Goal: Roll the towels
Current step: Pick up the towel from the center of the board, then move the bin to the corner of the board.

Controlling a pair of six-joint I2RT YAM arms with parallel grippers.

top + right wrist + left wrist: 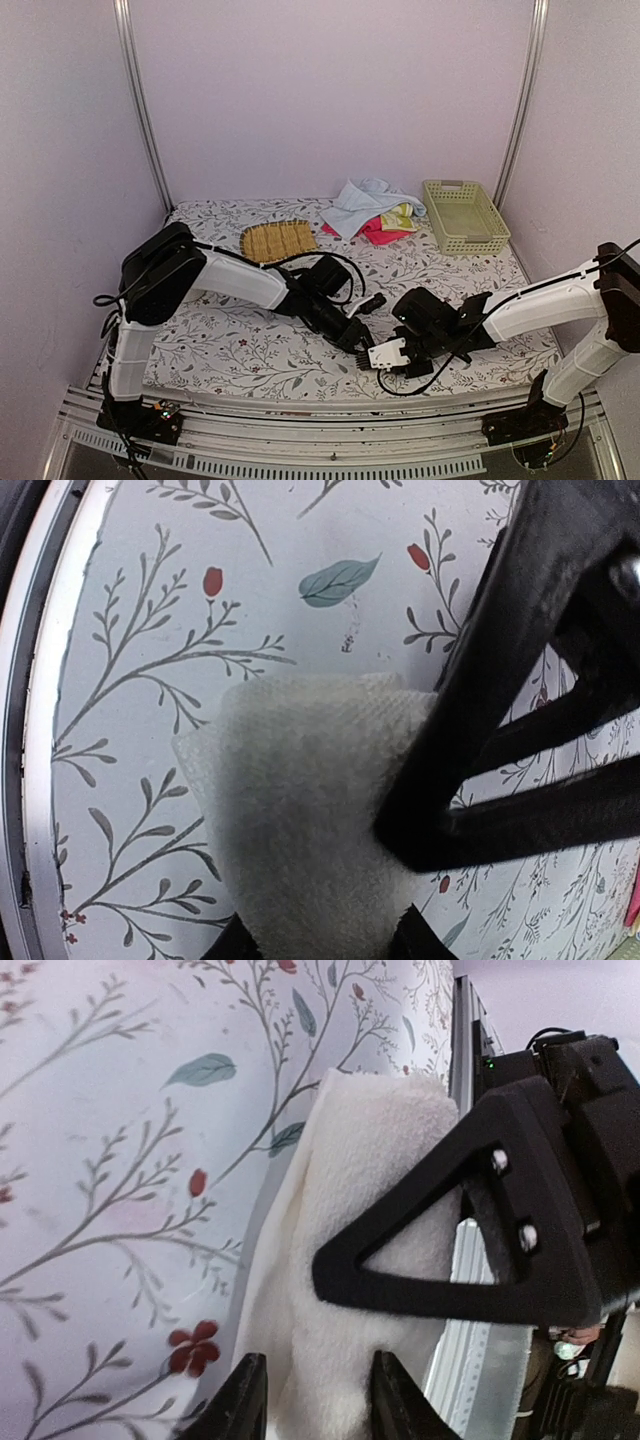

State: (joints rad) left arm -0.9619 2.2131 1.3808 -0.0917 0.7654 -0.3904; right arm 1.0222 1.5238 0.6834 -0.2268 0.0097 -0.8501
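A cream-white towel point(387, 352), bunched into a small thick fold, lies near the table's front edge between both grippers. My left gripper point(357, 343) comes at it from the left. In the left wrist view that gripper point(320, 1405) stands open, its tips straddling the towel point(350, 1160) with a sliver of space on one side. My right gripper point(325, 945) is shut on the towel point(300, 810), which fills the span between its tips; in the top view this gripper point(384, 360) sits at the towel's right. A light blue towel point(355, 200), a pink towel point(375, 233) and a yellow-green towel point(401, 215) are heaped at the back.
A tan slatted mat point(278, 240) lies at the back left of the floral tablecloth point(230, 350). A pale green lattice basket point(463, 215) stands at the back right. The metal front rail point(470, 1060) runs just beside the towel. The two grippers nearly touch.
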